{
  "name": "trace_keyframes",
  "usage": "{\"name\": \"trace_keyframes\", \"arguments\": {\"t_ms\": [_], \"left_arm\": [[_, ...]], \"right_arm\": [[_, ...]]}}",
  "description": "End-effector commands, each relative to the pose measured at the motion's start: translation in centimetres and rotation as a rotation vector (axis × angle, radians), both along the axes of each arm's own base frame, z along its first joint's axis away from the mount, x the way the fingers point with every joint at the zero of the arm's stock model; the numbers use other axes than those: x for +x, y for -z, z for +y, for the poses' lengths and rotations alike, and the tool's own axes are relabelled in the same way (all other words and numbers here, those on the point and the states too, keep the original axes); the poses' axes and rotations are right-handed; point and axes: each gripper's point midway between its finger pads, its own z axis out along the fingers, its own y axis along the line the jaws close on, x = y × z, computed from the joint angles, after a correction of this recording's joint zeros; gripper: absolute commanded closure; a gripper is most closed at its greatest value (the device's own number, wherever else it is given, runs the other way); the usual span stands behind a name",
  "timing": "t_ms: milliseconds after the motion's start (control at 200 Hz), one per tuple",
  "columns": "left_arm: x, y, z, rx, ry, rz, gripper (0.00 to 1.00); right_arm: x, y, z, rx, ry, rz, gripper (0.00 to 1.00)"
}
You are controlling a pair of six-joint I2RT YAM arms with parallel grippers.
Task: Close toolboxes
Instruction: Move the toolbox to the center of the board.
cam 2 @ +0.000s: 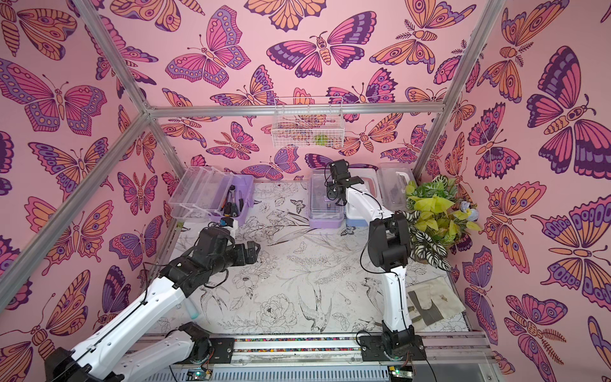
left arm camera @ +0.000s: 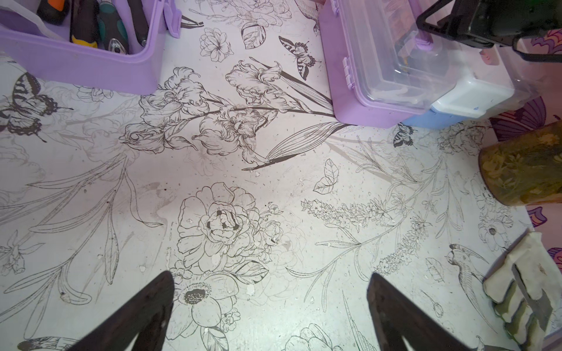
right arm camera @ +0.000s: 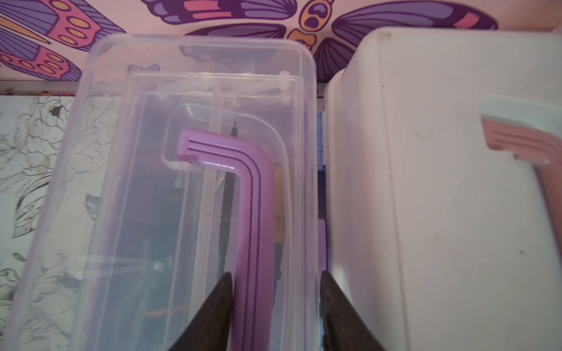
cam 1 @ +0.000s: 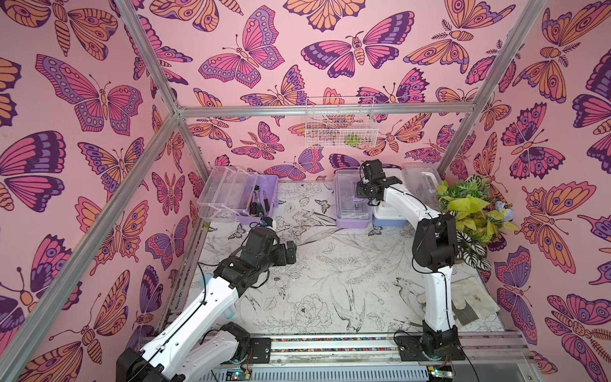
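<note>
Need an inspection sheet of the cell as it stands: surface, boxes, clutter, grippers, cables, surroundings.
Surface: floral-print table, speckled with dirt.
Job's things: left purple box open, tools inside; middle purple box and blue box lids down; white box lid looks down, latches not visible.
Clutter: plant and gloves on the right side; basket on the back wall.
Grippers: left gripper open, empty, above the table; right gripper open, jaws astride the middle box's handle.
Cables: black cables along both arms, no snag seen.
Surroundings: butterfly walls, aluminium frame.
</note>
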Motion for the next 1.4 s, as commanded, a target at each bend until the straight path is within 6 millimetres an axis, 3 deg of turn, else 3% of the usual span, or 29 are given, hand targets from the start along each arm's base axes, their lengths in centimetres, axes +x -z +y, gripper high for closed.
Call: {"name": "trace_keyframes", "arguments": {"t_ms": [0,145,190,200,260,476,501,656,716,771,871,951,1122,1397], "left_arm": [[1.8,-0.9,0.3,0.044,0.002,-0.029,0.01],[5.7,-0.9,0.8,0.119,0.002,-0.013,0.01],[7.1,-1.3,1.2,0.134,0.0,-0.019,0.01],[7.7,-0.4,1.2,0.148,0.002,0.006,0.01],[9.9,0.1,1.5,0.165,0.009,0.017,0.01],[17.6,2.1,3.3,0.21,0.001,0.042,0.0],[18.3,2.6,3.4,0.209,0.0,0.055,0.03],[21.9,5.6,4.1,0.23,0.01,0.13,0.28],[22.9,7.0,4.4,0.242,0.012,0.164,0.31],[23.4,8.3,4.8,0.244,0.009,0.205,0.37],[24.0,10.2,6.0,0.258,-0.02,0.252,0.35],[24.2,11.4,6.6,0.255,-0.024,0.275,0.38],[23.4,12.9,6.5,0.249,-0.009,0.314,0.6],[20.8,13.4,6.1,0.239,-0.014,0.357,0.89]], "right_arm": [[-2.2,-2.7,0.6,0.052,-0.093,0.003,0.47],[-4.9,-6.8,1.1,0.107,-0.162,-0.08,0.37],[-6.2,-7.5,1.0,0.117,-0.172,-0.074,0.35],[-6.5,-7.6,1.0,0.119,-0.174,-0.071,0.35],[-8.4,-7.9,0.7,0.139,-0.175,-0.047,0.34],[-16.4,-6.2,0.9,0.237,-0.177,0.079,0.36],[-17.5,-6.8,0.8,0.253,-0.17,0.077,0.36],[-22.7,-4.8,1.1,0.267,-0.15,0.195,0.41],[-24.4,-4.1,1.3,0.265,-0.156,0.23,0.42],[-25.8,-3.7,1.3,0.263,-0.159,0.251,0.43],[-27.8,-3.1,1.0,0.279,-0.146,0.277,0.45],[-29.1,-2.7,0.6,0.302,-0.133,0.287,0.46],[-30.7,-2.1,-0.3,0.294,-0.113,0.298,0.48],[-31.3,-1.2,0.2,0.338,-0.12,0.32,0.49]]}}
